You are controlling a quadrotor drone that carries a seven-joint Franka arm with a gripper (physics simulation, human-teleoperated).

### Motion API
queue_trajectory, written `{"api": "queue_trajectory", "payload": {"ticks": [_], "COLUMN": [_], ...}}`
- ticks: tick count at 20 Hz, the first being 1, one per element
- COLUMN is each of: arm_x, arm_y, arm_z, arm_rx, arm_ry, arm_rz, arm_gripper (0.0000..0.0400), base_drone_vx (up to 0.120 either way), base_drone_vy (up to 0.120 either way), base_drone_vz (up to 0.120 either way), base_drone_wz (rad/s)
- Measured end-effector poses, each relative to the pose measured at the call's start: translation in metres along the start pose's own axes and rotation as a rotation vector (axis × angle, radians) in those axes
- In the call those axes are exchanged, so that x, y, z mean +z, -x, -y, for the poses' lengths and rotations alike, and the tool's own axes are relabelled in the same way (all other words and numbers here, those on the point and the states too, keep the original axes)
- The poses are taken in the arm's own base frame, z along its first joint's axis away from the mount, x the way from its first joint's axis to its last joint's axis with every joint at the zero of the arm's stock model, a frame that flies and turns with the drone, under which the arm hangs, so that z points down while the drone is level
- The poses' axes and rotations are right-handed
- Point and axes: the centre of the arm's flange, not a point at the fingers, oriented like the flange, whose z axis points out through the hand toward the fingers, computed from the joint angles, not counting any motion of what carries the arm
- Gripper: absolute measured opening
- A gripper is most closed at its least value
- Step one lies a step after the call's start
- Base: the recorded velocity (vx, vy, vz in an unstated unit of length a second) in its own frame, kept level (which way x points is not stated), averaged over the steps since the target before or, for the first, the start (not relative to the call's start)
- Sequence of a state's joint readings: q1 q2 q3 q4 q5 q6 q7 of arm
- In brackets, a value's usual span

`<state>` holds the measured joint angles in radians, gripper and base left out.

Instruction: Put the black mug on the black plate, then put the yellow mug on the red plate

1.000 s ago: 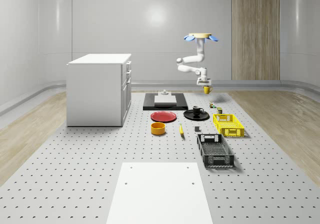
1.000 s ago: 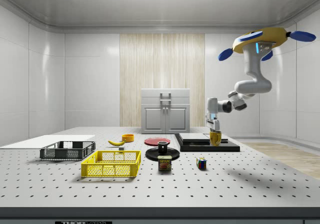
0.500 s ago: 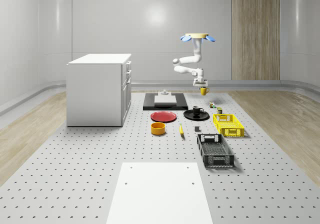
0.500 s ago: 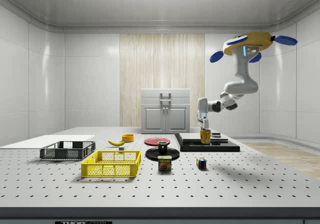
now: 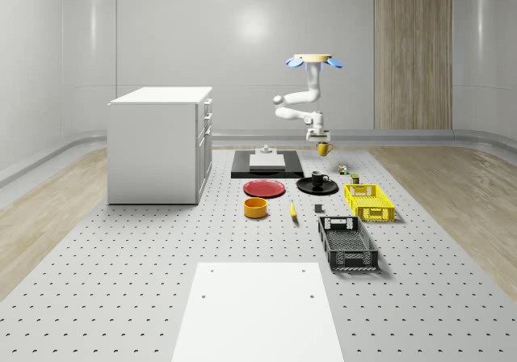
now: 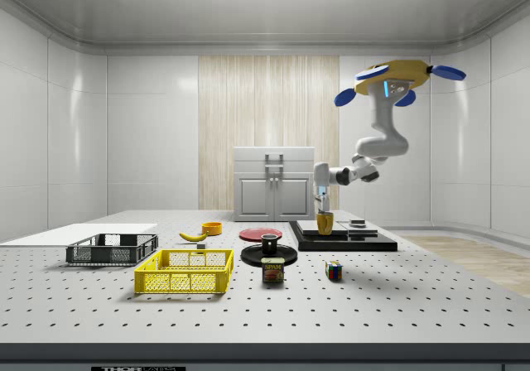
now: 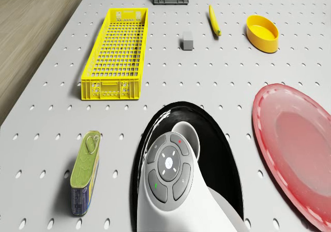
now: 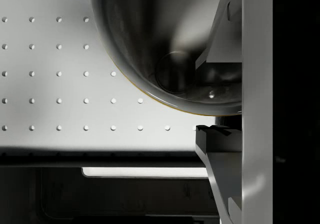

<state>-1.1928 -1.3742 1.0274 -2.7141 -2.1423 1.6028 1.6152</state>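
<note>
While red plate (image 5: 264,188) lies bare near the whole-scene view's middle, black mug (image 5: 317,178) sits on black plate (image 5: 305,187). Drone (image 5: 313,60) hovers above; tool (image 5: 317,139) grips yellow mug (image 5: 323,148) aloft, off the table (image 5: 121,281).

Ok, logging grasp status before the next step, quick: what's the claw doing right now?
Claw: closed on the yellow mug, carried in the air while the drone hovers.
</note>
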Motion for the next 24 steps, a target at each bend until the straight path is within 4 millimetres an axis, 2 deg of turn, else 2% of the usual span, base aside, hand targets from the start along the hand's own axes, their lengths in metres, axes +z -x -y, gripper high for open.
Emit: {"api": "queue_trajectory", "payload": {"ticks": [24], "arm_x": [0.0], "arm_y": [0.0], "arm_z": [0.0], "arm_rx": [0.0], "arm_ry": [0.0], "arm_rz": [0.0], "arm_gripper": [0.011], "base_drone_vx": [0.12], "base_drone_vy": [-0.12], "base_drone_vz": [0.0], "base_drone_wz": [0.0]}}
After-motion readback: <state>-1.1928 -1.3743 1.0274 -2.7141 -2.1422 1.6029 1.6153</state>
